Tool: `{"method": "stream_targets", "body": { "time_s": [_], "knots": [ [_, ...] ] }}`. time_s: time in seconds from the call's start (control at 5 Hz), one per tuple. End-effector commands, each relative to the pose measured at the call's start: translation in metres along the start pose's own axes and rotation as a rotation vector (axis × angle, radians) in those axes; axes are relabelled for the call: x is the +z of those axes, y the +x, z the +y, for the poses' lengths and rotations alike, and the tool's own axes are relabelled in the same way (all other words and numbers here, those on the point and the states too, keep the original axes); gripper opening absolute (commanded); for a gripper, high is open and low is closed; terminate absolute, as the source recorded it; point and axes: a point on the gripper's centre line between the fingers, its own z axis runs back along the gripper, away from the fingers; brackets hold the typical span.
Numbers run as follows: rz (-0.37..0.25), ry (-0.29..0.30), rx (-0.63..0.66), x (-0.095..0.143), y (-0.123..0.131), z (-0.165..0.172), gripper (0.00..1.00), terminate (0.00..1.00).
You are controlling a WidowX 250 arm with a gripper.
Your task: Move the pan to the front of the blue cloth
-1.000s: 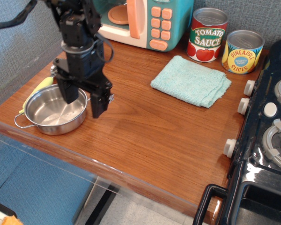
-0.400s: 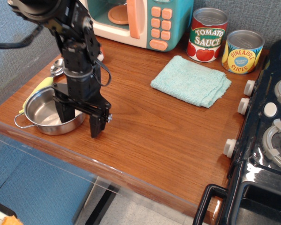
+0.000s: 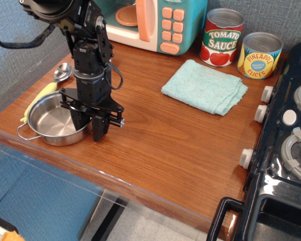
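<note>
Tool (image 3: 88, 128) seemingly clamped on pan (image 3: 54, 120) rim, far from blue cloth (image 3: 204, 86).

shiny steel pan (image 3: 52, 123) at left table edge; folded aqua blue cloth (image 3: 204, 86) far right

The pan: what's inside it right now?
One of the gripper's fingers dips inside the pan at its right rim; the other finger is outside. The visible floor is bare steel. The arm covers the right part of the floor.
</note>
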Motion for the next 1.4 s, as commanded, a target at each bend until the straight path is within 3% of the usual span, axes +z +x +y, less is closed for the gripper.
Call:
{"method": "stream_targets", "body": {
  "time_s": [0.0,0.2,0.6,0.8,1.0,1.2],
  "knots": [
    [-0.045,0.051,-0.046,0.031,-0.001,-0.012,0.0,0.0],
    [-0.066,0.059,-0.071,0.053,0.006,-0.045,0.0,0.0],
    [-0.048,-0.016,-0.28,0.048,0.022,-0.145,0.0,0.0],
    [-0.033,0.002,-0.363,0.04,0.014,-0.175,0.0,0.0],
    [0.001,0.015,-0.359,0.027,-0.002,-0.174,0.0,0.0],
    [0.011,0.013,-0.329,0.023,-0.005,-0.167,1.0,0.0]
  ]
}}
